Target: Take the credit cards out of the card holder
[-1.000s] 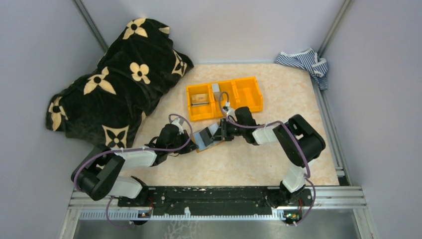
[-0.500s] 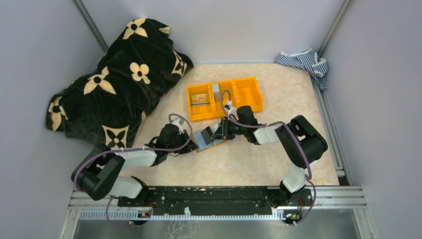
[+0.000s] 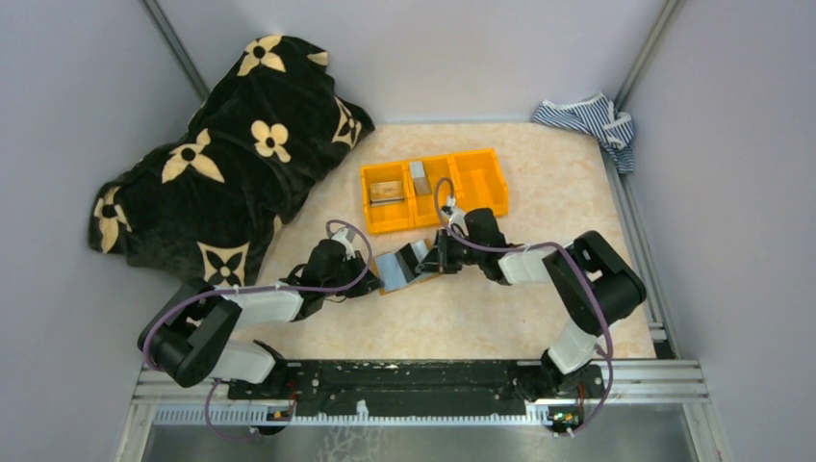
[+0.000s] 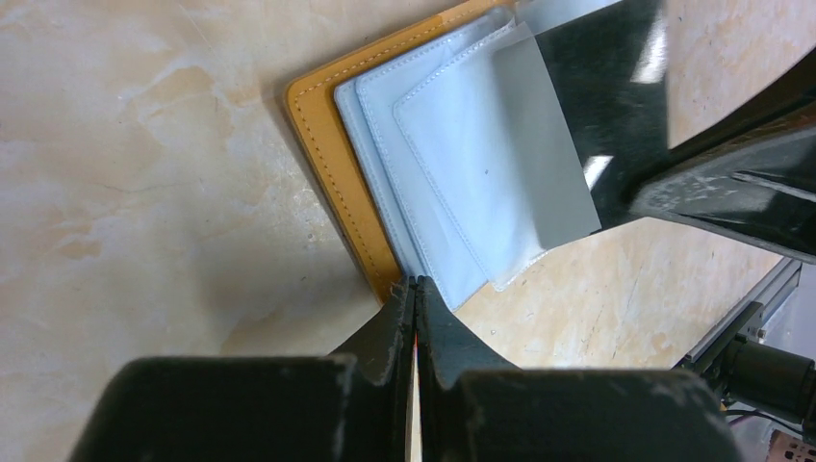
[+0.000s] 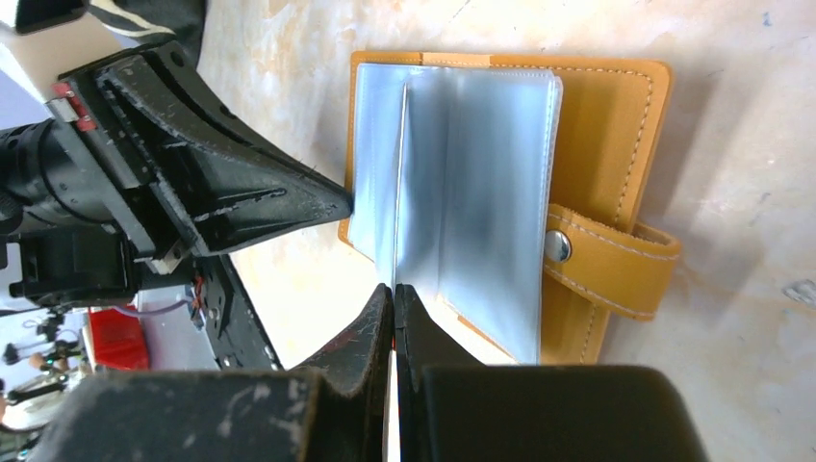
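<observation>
Beige marbled table (image 3: 539, 183): black flower-print blanket (image 3: 241, 154) over the far left corner, striped cloth (image 3: 587, 120) bunched at the far right corner. Orange three-compartment bin (image 3: 486, 183) sits mid-table toward the far edge. Card holder (image 3: 395, 269) lies open just nearer.

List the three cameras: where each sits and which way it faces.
Top external: above and behind the arms, looking down on the table; both arms show, left gripper and right gripper both at the card holder.
Left wrist: on the left arm, looking down past its own shut fingers at the open card holder.
Right wrist: on the right arm, facing the card holder from the opposite side, own shut fingers at the bottom.
Shared: both wrist views show the card holder and the other arm's gripper.
</observation>
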{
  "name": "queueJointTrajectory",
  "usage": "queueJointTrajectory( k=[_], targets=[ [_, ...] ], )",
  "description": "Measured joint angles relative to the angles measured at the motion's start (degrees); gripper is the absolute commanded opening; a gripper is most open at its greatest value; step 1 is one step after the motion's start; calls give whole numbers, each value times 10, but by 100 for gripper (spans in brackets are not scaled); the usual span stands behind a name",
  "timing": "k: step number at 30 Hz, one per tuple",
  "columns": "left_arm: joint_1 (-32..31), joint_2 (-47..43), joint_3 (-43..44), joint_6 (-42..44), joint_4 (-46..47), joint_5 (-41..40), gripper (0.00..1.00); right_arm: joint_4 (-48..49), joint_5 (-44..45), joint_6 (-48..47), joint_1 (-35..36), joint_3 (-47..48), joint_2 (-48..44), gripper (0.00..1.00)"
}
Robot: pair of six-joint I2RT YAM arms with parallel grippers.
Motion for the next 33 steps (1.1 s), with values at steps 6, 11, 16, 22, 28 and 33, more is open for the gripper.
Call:
queueJointTrajectory(
  k=[6, 11, 16, 22, 28, 33],
  targets=[
    [0, 3, 0, 0, 5, 3, 5, -30, 12, -25, -10, -9, -58, 0],
    [0, 0, 0, 2, 1, 0, 8, -72, 19, -49, -16, -9, -100, 0],
    [0, -52, 0, 12, -62, -31, 30, -115, 25, -65, -25, -4, -148, 0],
    [1, -161, 3, 29, -94, -28, 40, -130, -3, -70, -30, 15, -190, 0],
    [5, -192, 37, 65, -82, 35, 44, -164, -97, -96, -33, 45, -204, 0],
    [33, -165, 96, 90, -73, 161, 46, -232, -174, -143, -33, 66, -234, 0]
  ],
)
